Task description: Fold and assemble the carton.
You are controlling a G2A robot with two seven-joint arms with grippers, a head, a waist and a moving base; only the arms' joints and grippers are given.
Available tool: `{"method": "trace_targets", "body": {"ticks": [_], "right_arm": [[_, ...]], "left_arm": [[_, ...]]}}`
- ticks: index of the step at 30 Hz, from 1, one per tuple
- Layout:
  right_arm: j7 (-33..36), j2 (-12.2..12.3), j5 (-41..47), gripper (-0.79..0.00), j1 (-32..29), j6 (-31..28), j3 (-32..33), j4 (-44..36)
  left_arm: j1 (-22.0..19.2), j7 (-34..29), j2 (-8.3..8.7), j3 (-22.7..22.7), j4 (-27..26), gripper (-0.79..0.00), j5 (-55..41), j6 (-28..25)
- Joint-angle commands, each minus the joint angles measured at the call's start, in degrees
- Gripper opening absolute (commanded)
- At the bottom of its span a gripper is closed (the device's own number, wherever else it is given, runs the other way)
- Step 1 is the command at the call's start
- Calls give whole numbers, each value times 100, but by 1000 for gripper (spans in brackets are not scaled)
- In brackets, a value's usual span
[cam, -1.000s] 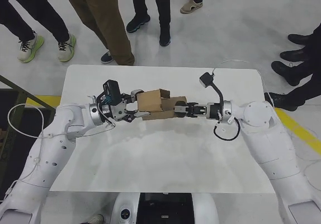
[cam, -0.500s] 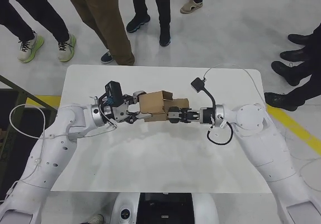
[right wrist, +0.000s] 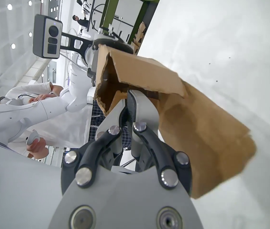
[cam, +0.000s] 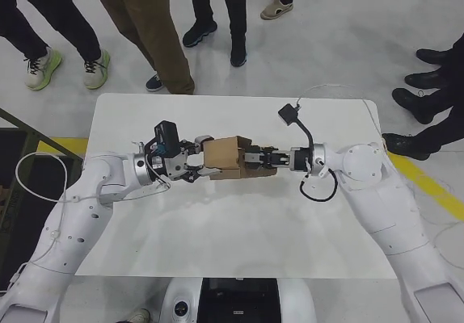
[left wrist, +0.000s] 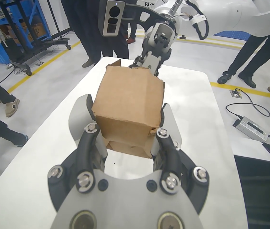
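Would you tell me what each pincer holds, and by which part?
Left pincer clamps the carton by opposite side walls; right pincer, shut, touches a flap, grip unclear.

The carton [cam: 225,155] — brown cardboard, scuffed and torn along its edges — is sitting squared up into a box shape over the far middle of the table [cam: 216,234], with the left gripper [left wrist: 126,107] clasping its sides. Its other end is gaping open, flaps sticking out ragged — the right gripper [right wrist: 128,94] is meeting it there.
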Motion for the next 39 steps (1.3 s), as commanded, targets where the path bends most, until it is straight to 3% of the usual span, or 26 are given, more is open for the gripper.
{"method": "trace_targets", "body": {"ticks": [1, 11, 24, 32, 39], "right_arm": [[-73, 28, -13, -785, -34, 2, 123, -4], [-536, 49, -86, -785, -20, 27, 256, -36], [-119, -83, 291, -785, 261, -88, -327, 131], [-422, 87, 152, -785, 65, -38, 377, 356], [-570, 250, -337, -785, -250, 540, 848, 413]], "left_arm": [[-3, -3, -1, -1, 5, -434, -5, -5], [0, 17, -8, 8, -8, -437, 3, -33], [-15, 1, -15, 4, -2, -440, -3, -57], [-82, -9, -19, -7, 73, -440, -30, -85], [-84, -12, -17, -26, 81, -443, -33, -134]]}}
